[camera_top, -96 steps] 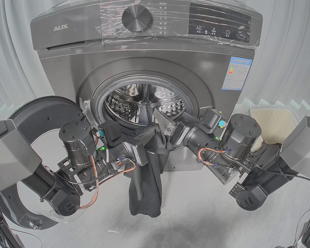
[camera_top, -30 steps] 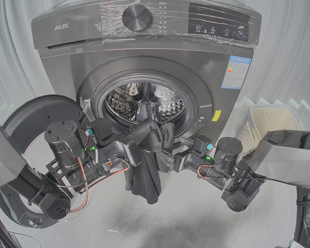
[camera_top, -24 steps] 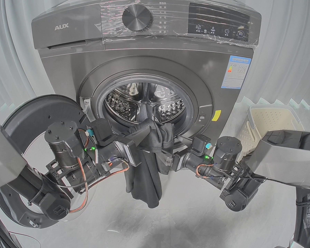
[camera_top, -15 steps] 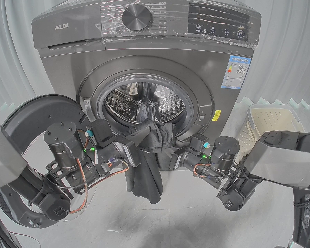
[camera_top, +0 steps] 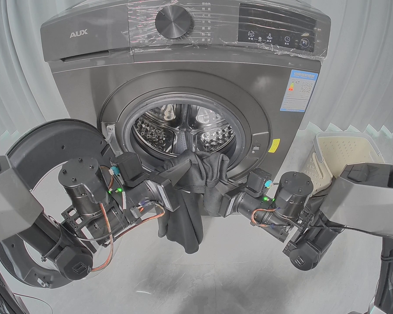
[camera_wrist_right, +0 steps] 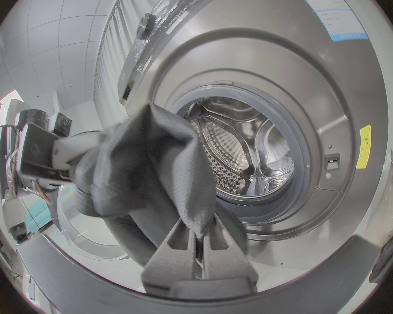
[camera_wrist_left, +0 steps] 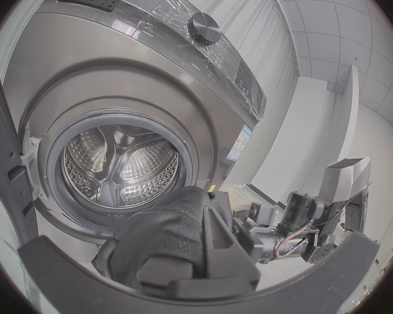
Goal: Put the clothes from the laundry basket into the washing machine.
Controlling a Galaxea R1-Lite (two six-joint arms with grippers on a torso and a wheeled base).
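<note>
Just before the open front of the washing machine (camera_top: 183, 75), we hold one black garment (camera_top: 184, 223) in both hands. The left hand (camera_top: 184, 167) is clenched on its bunched upper part, and the right hand (camera_wrist_right: 201, 236) pinches a fold of the same cloth between fingers pressed together. The bunched top lies at the lower lip of the opening, while the rest hangs toward the floor (camera_top: 231, 267) between the two arms. To our left the round door (camera_top: 52, 149) stands swung open. Beyond the cloth we see the steel drum (camera_top: 183, 129). The cream laundry basket (camera_top: 347, 151) stands beside the machine, to our right.
</note>
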